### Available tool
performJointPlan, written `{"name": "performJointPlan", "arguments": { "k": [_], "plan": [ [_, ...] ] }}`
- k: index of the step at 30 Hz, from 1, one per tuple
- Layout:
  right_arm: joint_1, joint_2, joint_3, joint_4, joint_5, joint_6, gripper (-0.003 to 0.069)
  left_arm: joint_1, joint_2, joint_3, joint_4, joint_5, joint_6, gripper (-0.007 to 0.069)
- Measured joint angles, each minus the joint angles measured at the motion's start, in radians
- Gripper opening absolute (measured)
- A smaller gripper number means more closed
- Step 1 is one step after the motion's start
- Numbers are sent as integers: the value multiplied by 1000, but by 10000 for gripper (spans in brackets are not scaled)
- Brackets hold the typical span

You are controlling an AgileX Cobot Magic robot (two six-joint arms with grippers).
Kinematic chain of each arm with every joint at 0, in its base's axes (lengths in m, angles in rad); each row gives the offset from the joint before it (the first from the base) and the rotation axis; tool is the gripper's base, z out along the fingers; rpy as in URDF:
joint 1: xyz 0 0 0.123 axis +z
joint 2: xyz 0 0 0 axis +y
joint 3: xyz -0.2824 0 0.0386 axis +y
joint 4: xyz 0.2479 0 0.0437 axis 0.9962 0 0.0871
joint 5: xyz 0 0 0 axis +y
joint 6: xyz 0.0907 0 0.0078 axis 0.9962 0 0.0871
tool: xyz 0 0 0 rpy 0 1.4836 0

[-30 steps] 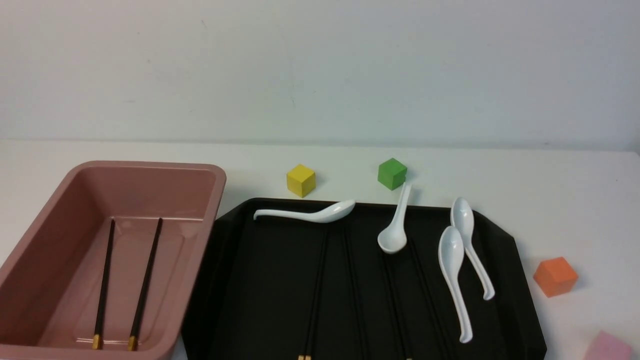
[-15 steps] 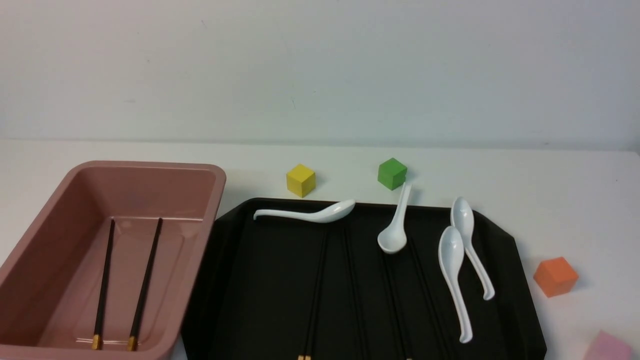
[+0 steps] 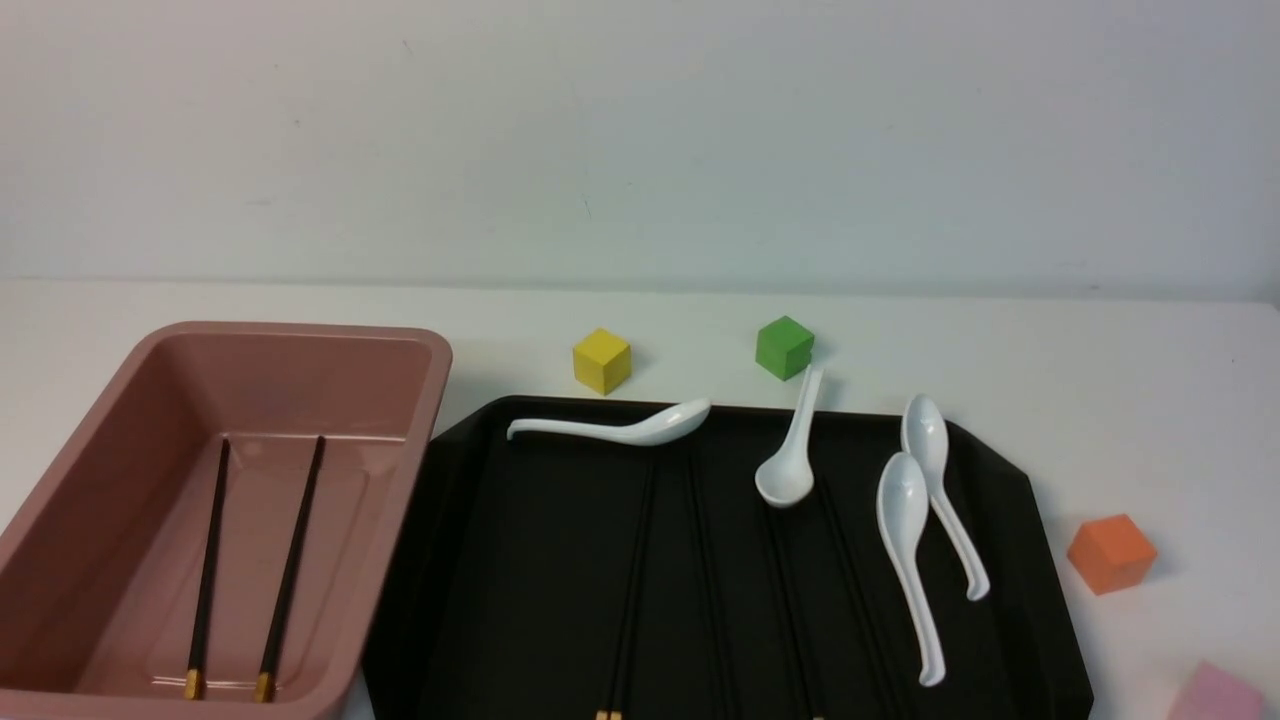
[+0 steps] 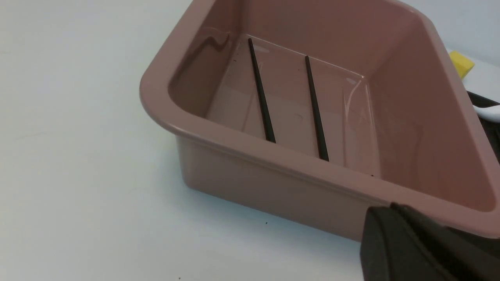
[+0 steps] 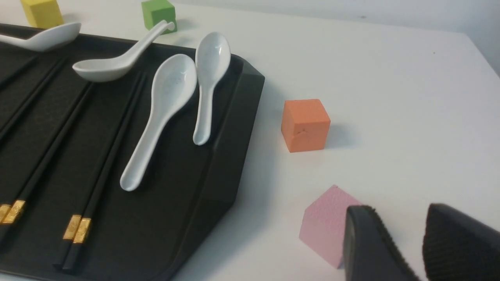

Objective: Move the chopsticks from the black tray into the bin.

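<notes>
The pink bin (image 3: 433,400) stands at the left, and two black chopsticks (image 3: 208,560) with gold ends lie side by side on its bottom. The left wrist view shows them too (image 4: 261,93) inside the bin (image 4: 273,154). Several more chopsticks (image 3: 632,580) lie lengthwise on the black tray (image 3: 520,560); their gold ends show in the right wrist view (image 5: 78,228). No gripper shows in the front view. My left gripper (image 4: 384,208) is shut and empty just outside the bin's near wall. My right gripper (image 5: 400,210) is open and empty over the table, right of the tray (image 5: 230,148).
Several white spoons (image 3: 905,540) lie on the tray's far and right parts; one (image 3: 800,440) overhangs the far rim. A yellow cube (image 3: 601,360) and a green cube (image 3: 784,347) sit behind the tray. An orange cube (image 5: 305,124) and a pink cube (image 5: 324,224) sit to its right.
</notes>
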Motion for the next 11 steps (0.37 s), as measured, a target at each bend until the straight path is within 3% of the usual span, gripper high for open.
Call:
{"name": "performJointPlan", "arguments": {
  "k": [11],
  "plan": [
    [0,0,0,0,0,0,240,0,0,0,2,0,0,7]
  ]
}}
